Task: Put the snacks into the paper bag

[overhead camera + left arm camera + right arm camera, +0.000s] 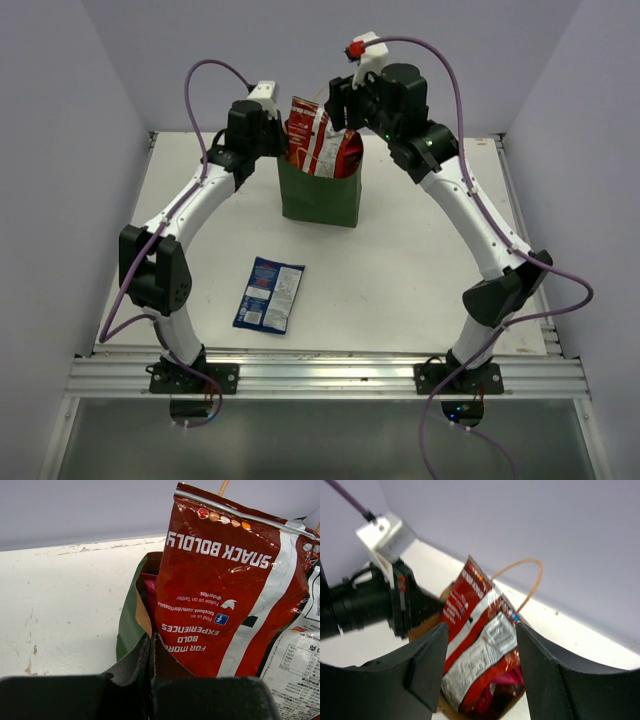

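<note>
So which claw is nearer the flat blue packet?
Left. The left claw pinches the dark green paper bag's left rim; the right claw hangs above its right side, farther from the flat blue packet.

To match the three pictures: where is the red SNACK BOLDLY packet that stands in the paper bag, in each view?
Top external: upper middle, the red packet sticks up out of the paper bag.
Left wrist: fills the right half, print upside down.
Right wrist: centre of the picture.
Shared landmark: the paper bag around its lower end.
</note>
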Controlling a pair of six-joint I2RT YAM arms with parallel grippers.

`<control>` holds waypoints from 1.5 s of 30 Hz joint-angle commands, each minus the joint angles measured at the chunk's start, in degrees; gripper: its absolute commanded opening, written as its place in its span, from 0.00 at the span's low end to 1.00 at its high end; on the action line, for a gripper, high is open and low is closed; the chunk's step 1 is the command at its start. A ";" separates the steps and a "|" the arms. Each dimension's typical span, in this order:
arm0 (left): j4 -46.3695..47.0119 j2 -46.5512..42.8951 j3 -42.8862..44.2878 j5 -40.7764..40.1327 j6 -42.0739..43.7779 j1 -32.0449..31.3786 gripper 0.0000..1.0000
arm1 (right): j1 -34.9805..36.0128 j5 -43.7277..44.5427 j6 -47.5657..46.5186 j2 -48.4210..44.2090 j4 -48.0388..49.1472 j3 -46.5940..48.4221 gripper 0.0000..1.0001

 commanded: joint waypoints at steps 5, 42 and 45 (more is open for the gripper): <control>-4.99 -0.82 -1.56 0.33 0.51 0.15 0.00 | -0.41 1.19 -1.53 12.32 1.22 12.39 0.57; -4.02 -2.14 -2.62 2.09 -0.37 0.24 0.00 | -0.77 -8.13 6.29 16.97 -2.37 -0.11 0.37; -4.11 -2.23 -2.53 2.09 -0.37 0.24 0.00 | 0.55 -6.38 4.98 20.33 -6.14 4.99 0.36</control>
